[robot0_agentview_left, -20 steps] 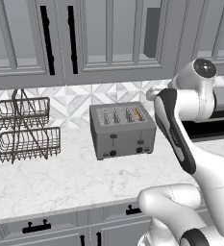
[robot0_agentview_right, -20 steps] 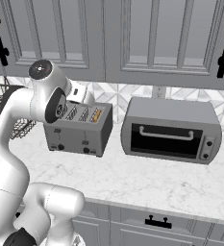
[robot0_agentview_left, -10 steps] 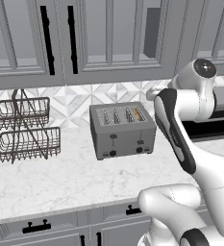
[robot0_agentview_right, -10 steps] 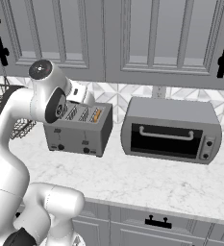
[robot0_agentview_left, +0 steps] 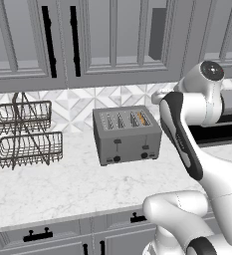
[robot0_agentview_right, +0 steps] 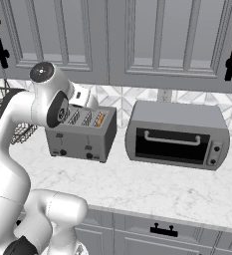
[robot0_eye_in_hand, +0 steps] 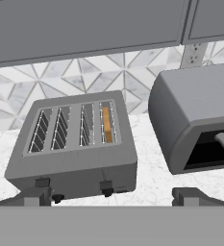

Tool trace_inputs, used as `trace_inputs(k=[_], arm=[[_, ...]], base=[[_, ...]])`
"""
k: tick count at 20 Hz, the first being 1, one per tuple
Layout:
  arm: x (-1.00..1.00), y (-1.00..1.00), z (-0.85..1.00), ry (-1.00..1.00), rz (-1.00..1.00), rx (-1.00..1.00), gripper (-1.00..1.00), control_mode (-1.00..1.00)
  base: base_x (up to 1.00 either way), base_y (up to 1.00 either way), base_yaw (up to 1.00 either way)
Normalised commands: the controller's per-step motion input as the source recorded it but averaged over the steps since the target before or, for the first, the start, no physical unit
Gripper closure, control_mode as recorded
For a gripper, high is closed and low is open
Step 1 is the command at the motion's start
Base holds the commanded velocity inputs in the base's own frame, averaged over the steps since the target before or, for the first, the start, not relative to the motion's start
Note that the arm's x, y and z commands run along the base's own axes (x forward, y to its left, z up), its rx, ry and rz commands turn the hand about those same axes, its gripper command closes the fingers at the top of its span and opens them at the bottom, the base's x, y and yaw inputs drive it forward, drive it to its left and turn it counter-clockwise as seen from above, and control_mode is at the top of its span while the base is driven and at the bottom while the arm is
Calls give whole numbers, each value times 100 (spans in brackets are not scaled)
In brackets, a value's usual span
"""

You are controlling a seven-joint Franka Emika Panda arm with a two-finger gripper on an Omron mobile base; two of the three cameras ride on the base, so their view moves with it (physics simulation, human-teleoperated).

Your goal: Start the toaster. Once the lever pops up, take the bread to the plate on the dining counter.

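The toaster (robot0_eye_in_hand: 77, 144) stands on the marble worktop (robot0_agentview_left: 62, 184) against the tiled wall, between a two-tier wire basket rack (robot0_agentview_left: 24, 134) and a grey toaster oven (robot0_agentview_right: 177, 135). In the hand view the gripper (robot0_eye_in_hand: 111, 197) hangs above and in front of the toaster, its two dark fingertips (robot0_eye_in_hand: 34, 197) spread wide apart and holding nothing; the toaster lies between and beyond them, nearer the left tip, with clear space between the tips and its front face. The toaster's long side runs along the wall, its front with the two levers and two dark knobs facing out toward the robot. Its four slots run front to back. The bread (robot0_eye_in_hand: 106, 124), an orange-brown slice, sits down in the slot at the toaster-oven end, standing on edge with its long axis along that slot, so it points from the wall toward the toaster's front. The lever at the toaster-oven end sits lower than the other. No brand, label or writing can be read on the toaster or the oven.
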Motion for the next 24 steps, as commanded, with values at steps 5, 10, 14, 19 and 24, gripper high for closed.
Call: trace_inputs(k=[5,10,14,19,24], arm=[[0,0,0,0,0,0,-100,-100],[0,0,0,0,0,0,-100,-100],[0,0,0,0,0,0,-100,-100],[0,0,0,0,0,0,-100,-100],[0,0,0,0,0,0,-100,-100]], base=[[0,0,0],[0,0,0],[0,0,0],[0,0,0],[0,0,0]])
